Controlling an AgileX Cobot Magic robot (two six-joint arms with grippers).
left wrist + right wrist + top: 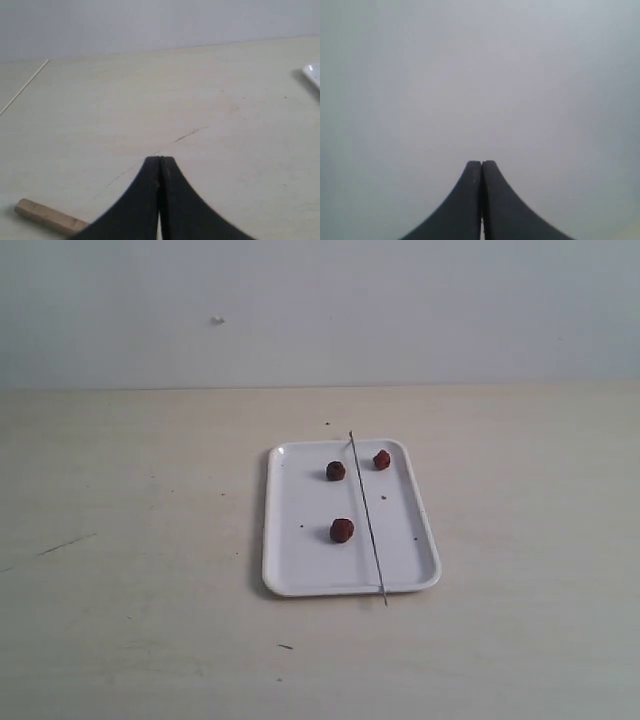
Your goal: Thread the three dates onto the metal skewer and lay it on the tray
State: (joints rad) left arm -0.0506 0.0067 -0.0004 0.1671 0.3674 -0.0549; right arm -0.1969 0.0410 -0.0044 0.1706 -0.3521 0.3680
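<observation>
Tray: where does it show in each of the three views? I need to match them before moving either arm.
Exterior view: the tray lies mid-table, slightly right of centre.
Left wrist view: only a white corner shows, cut off at the frame's right edge.
Right wrist view: not in it; only plain grey behind the shut right gripper.
Shared landmark: the pale table meeting the grey wall, in the exterior and left wrist views.

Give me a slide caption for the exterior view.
Unthreaded: three dates lie loose on the white tray, the metal skewer resting across it, both ends past the rim.
</observation>
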